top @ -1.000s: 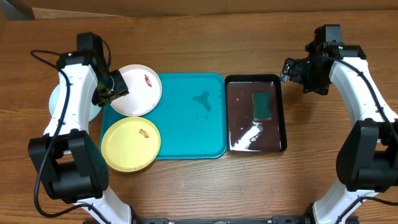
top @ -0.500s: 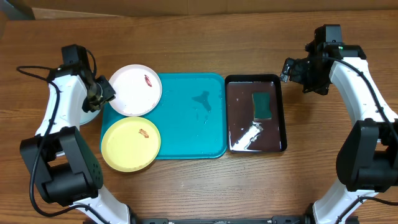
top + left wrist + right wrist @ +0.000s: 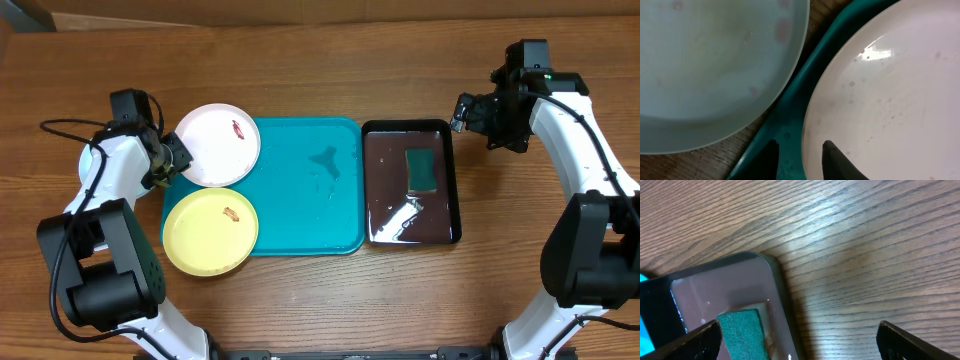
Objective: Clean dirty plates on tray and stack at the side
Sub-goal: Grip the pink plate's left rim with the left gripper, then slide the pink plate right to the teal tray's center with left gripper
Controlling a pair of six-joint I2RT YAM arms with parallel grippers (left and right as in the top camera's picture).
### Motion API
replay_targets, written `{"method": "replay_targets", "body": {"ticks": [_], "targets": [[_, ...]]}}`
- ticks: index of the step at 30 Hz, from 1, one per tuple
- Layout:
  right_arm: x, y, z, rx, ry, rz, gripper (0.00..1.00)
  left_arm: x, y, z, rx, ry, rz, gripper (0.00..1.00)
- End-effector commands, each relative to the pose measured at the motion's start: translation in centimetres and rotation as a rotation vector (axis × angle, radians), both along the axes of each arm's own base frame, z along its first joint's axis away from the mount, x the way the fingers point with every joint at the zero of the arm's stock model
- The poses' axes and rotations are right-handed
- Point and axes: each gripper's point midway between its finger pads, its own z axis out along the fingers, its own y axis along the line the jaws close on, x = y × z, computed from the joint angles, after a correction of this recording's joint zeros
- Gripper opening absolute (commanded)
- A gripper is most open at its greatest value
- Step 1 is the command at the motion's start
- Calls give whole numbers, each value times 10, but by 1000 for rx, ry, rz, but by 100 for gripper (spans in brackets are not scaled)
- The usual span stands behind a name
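Evidently set narrow astride the rim of the white plate (image 3: pixel 890 90), grip not confirmable, the left pincer (image 3: pixel 800 152) should bite squarely, clear of the tray (image 3: pixel 790 112), before lifting.

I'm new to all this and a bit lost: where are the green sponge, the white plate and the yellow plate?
green sponge (image 3: pixel 422 169), overhead view, middle of its top face.
white plate (image 3: pixel 215 150), overhead view, bare centre beside the red smear.
yellow plate (image 3: pixel 208 236), overhead view, centre, below its smear.
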Motion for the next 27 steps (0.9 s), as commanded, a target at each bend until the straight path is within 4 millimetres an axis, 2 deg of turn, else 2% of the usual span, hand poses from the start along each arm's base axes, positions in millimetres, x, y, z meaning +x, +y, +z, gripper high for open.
{"method": "replay_targets", "body": {"ticks": [1,9,16,20,24,27], "targets": [[5,0,6,6,-21,-4,100,-2,-6,-6,-17,1,3,30],[5,0,6,6,-21,-4,100,-1,-8,-9,-21,-11,-1,20],[5,0,6,6,-21,-4,100,2,-16,-16,-23,-2,-22,18],[5,0,6,6,-21,-4,100,4,-19,-17,-22,-6,-33,11],[5,0,6,6,-21,-4,100,4,-19,-18,-21,-5,-32,18],[5,0,6,6,-21,-4,100,4,-19,-18,-22,-3,-32,19]]}}
